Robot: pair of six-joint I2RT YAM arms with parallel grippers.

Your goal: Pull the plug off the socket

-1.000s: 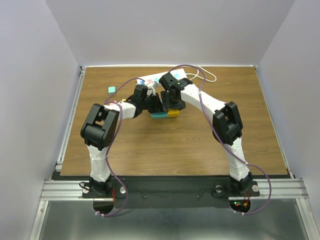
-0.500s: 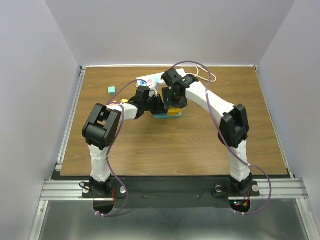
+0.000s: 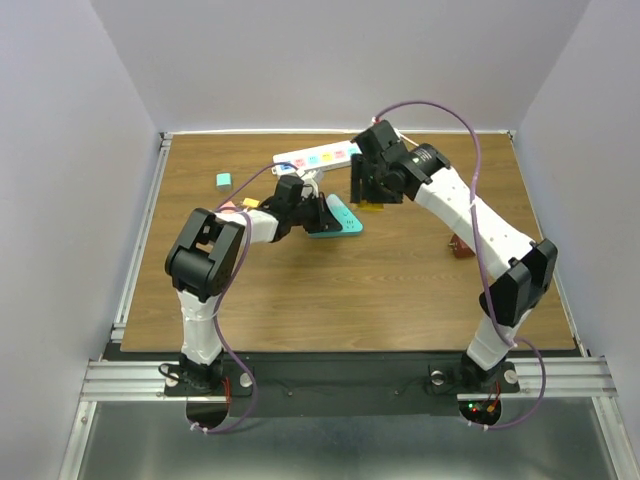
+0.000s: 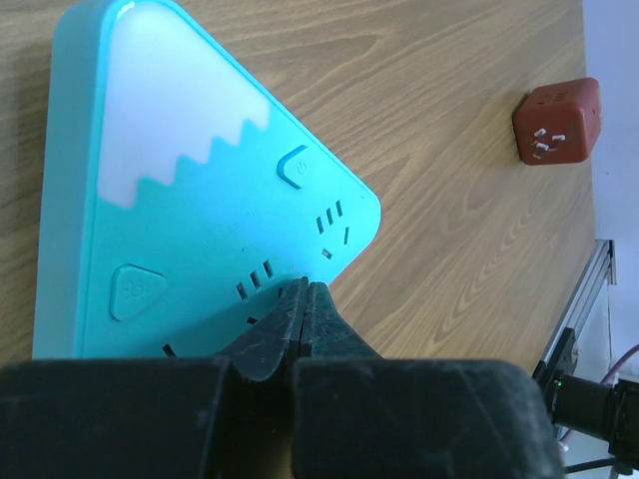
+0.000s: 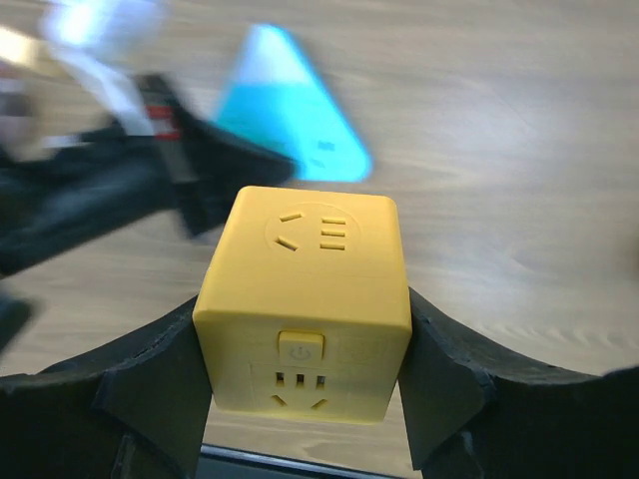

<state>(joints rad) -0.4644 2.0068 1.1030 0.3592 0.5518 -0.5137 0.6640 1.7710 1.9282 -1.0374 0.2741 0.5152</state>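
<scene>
Left wrist view: the left gripper [image 4: 305, 291], pinched shut, presses its tips on the teal triangular block [image 4: 180, 230]. Beyond, the right gripper [image 5: 305, 369] clamps the yellow cube plug [image 5: 305, 269], apparently already free. The socket [image 3: 318, 157] lies just behind. Next: set the plug aside.

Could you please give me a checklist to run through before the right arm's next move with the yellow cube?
1. Grip of right gripper on yellow cube: ok, a finger on each side.
2. Cube apart from teal block: ok, the block lies on the table beyond it.
3. Shut left gripper at the block: ok, tips on its edge.
4. Cube's prongs intact: cannot tell, underside hidden.
5. Red cube out of the way: ok, apart from both grippers.
</scene>
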